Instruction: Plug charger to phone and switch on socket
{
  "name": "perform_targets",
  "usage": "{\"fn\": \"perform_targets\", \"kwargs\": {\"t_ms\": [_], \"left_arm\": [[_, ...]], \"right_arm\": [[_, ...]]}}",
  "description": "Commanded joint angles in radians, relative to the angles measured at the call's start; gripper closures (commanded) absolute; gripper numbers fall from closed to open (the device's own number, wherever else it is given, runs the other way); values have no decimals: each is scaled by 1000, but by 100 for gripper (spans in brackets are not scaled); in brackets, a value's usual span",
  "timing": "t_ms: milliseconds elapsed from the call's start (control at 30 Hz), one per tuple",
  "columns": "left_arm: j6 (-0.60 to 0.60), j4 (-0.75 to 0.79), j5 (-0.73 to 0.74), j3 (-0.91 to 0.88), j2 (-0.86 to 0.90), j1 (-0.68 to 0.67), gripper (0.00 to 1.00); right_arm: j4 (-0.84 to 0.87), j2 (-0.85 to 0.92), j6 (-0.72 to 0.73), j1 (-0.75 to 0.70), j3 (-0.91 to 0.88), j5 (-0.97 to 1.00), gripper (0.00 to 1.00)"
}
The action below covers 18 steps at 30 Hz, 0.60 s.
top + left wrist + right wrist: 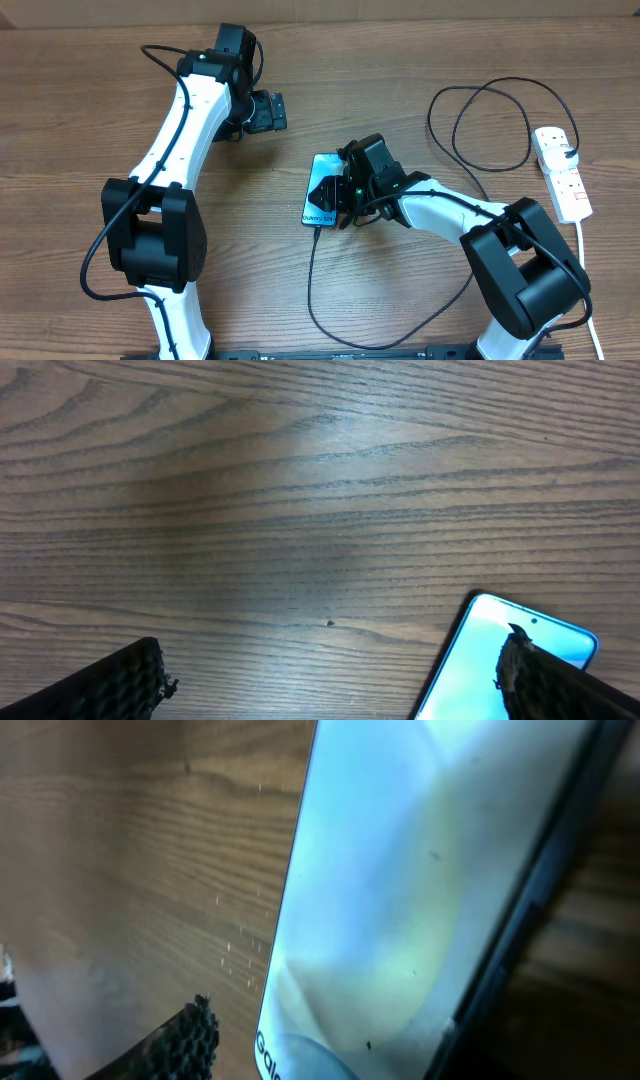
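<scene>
The phone [318, 195] lies flat mid-table, its light blue screen up. My right gripper [338, 192] hangs low over it and stands open. In the right wrist view the screen [400, 890] fills much of the frame, and one finger [175, 1045] sits left of the phone's edge with bare wood between. The thin black charger [312, 290] runs from the phone's near short edge, loops along the front and back up to the white socket [562, 172] at the far right. My left gripper [264, 112] hovers open left of the phone, whose corner [480, 660] shows at its right fingertip.
A thick white cord [588, 290] trails from the socket toward the front right edge. A wide loop of black cable [480, 125] lies left of the socket. Bare wood [300, 510] lies under the left gripper.
</scene>
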Motion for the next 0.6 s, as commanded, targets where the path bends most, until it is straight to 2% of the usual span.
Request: {"fn": "perform_targets", "kwargs": {"t_ms": [0, 567], "left_arm": [[11, 0, -17, 2, -8, 5, 0], [12, 0, -17, 2, -8, 5, 0]], "right_arm": [[1, 6, -5, -4, 6, 117, 38], [-6, 6, -5, -4, 6, 175, 26]]}}
